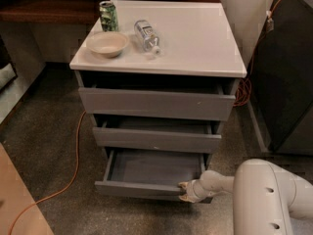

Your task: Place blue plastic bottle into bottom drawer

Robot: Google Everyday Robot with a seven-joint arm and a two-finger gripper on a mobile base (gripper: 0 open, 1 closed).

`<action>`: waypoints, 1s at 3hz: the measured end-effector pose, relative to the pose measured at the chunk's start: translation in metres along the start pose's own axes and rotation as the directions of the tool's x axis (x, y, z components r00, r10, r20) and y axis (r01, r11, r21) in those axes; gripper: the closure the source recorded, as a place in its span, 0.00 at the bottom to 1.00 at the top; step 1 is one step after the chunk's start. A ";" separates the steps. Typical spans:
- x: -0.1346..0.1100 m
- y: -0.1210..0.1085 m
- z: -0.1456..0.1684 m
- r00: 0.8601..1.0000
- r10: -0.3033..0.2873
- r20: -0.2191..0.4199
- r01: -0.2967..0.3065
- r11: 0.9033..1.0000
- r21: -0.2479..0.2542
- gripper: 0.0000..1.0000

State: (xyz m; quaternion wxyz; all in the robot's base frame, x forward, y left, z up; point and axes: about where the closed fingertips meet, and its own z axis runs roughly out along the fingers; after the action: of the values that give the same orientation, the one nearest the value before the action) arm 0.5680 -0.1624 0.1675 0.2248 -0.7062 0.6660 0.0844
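The blue plastic bottle (pixel 146 35) lies on its side on the white cabinet top (pixel 200 38), cap toward the front, just right of the bowl. The bottom drawer (pixel 151 173) is pulled out and its grey inside shows nothing in it. My gripper (pixel 185 191) is low at the right end of that drawer's front edge, touching the front panel. My white arm (pixel 269 195) reaches in from the lower right. The bottle is far from the gripper.
A beige bowl (pixel 107 43) and a green patterned can (pixel 108 15) stand on the cabinet top at the left. Two wider grey drawers (pixel 156 104) sit above, slightly open. An orange cable (pixel 73 165) runs over the floor at the left. A dark cabinet (pixel 288 67) stands at the right.
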 end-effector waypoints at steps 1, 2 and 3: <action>0.000 0.000 0.000 1.000 0.000 0.000 0.000 1.000 0.000 1.00; 0.000 0.000 0.000 1.000 0.000 0.000 0.000 1.000 0.000 0.92; 0.000 0.015 0.003 1.000 -0.004 -0.002 0.004 1.000 -0.009 0.69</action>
State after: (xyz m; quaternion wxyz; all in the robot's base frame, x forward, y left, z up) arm 0.5538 -0.1610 0.1621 0.2211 -0.7087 0.6644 0.0861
